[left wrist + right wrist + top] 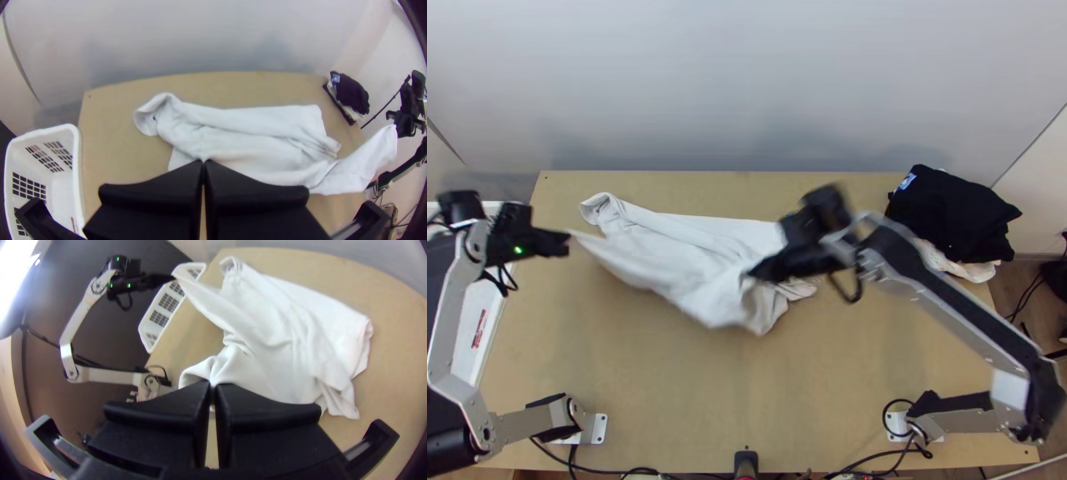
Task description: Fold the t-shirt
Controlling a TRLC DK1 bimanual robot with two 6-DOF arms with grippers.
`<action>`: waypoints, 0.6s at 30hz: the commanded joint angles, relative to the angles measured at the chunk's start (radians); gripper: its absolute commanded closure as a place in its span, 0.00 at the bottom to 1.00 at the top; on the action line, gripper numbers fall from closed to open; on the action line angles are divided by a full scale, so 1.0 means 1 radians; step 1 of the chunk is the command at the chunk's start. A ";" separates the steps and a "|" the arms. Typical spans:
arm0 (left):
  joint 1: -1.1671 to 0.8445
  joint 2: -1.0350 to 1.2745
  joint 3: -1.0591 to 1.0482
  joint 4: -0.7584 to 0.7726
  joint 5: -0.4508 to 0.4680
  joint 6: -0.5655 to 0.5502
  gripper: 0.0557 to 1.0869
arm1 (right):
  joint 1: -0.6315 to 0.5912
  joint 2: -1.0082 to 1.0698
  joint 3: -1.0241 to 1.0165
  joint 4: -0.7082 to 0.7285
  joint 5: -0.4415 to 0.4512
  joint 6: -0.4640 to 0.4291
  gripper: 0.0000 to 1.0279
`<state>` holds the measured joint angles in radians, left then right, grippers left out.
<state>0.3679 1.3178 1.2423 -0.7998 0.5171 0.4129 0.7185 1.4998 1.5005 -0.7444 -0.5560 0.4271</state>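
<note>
Clock positions were taken from the centre of the tabletop [787,400], as seen from the top view. The left arm [451,320] stood on its base at 8 o'clock, bowed outward past the edge, then rose to the left hand [569,240] near 10 o'clock. That hand pointed toward 3 o'clock; a green light glowed on its body. Its fingers were closed together on a raised edge of the shirt [691,260].

The right arm [955,312] stood at 4 o'clock, elbow out to the side, with its long link running toward 10 o'clock. The right hand [753,276] was just off centre toward 12 o'clock, pointing between 8 and 9 o'clock. Its fingers were also closed, with a gathered part of the shirt pinched between the tips.

The shirt, white, occupied the area from 10 o'clock to just past 12. Its far part lay creased on the tabletop; the near part was lifted and drawn between both hands, with loose folds beside the right hand.

At 2 o'clock, a heap of black cloth [951,212] lay on top of white cloth [975,270]. The black cloth bore a pale and blue label [908,181]. At 9 o'clock, beside the tabletop, was a white basket [469,352] carrying red print [480,328].
</note>
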 commanded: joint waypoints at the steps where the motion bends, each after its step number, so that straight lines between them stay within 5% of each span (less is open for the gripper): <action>1: -0.014 -0.049 0.240 0.001 0.008 -0.197 0.96 | -0.203 -0.070 0.208 0.031 0.016 0.050 0.97; 18: -0.011 -0.200 0.672 0.195 -0.028 -0.724 0.96 | -0.544 -0.072 0.799 0.119 0.053 0.352 0.97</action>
<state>0.3477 1.1957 1.7981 -0.7025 0.5117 -0.1425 0.3088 1.4342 2.0979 -0.6579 -0.5163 0.6632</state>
